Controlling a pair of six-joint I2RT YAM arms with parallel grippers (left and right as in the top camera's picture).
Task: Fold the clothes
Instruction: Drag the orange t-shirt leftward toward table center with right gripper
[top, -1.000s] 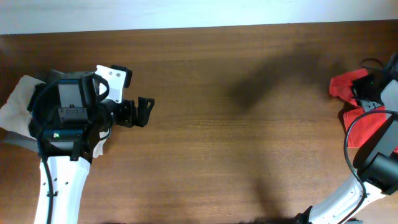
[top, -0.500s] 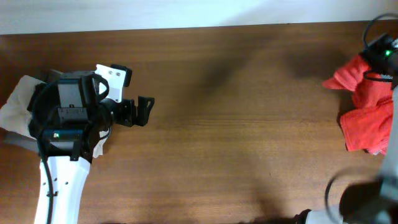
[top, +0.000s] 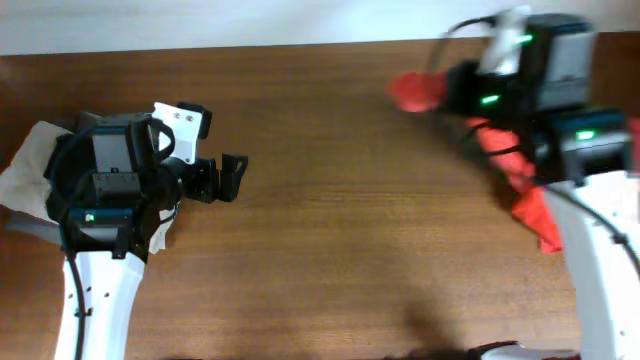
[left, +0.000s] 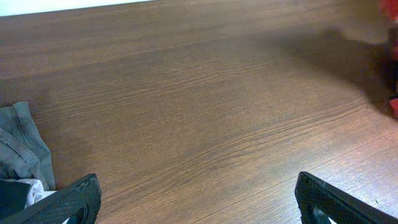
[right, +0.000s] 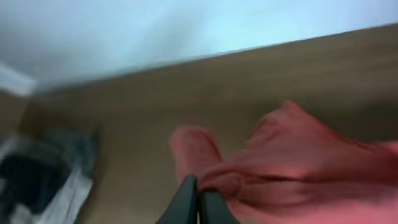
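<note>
Left gripper (top: 232, 178) hovers over the table (top: 340, 250), jaws wide apart, empty. Far right, the right gripper (right: 199, 200) pinches the red cloth (top: 508, 162), which dangles. Best to bring it to centre, lower it slowly and keep the pinch firm.

The left arm (top: 95, 290) reaches up from the near left of the overhead view, the left claw (top: 228, 178) pointing right with fingers spread wide and empty, while the blurred right arm (top: 600, 250) holds the right claw (right: 199, 200) pinched tight on a fold of the clothes (right: 298, 162).
</note>
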